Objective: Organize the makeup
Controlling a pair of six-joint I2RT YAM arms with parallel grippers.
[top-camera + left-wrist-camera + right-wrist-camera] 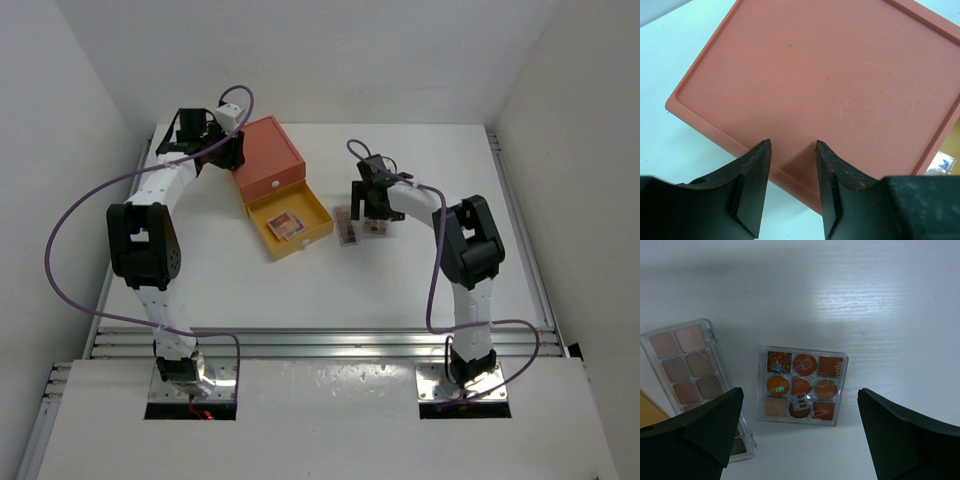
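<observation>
A square clear eyeshadow palette (801, 385) with orange and brown pans lies on the white table, between my right gripper's (800, 391) wide-open fingers and below them. A longer palette (690, 365) of pink and brown pans lies to its left, partly behind my left finger. From above both palettes (375, 228) (347, 227) sit right of the drawer, under my right gripper (372, 213). A third palette (287, 224) lies in the open yellow drawer (312, 212). My left gripper (233, 153) (792, 145) is open and empty over the orange box's rim. No brushes or pencils are in view.
The orange box (268, 155) (830, 75) stands at the back centre-left, its yellow drawer pulled out toward the front right. A corner of the drawer (647, 414) shows at the left edge of the right wrist view. White walls enclose the table on three sides.
</observation>
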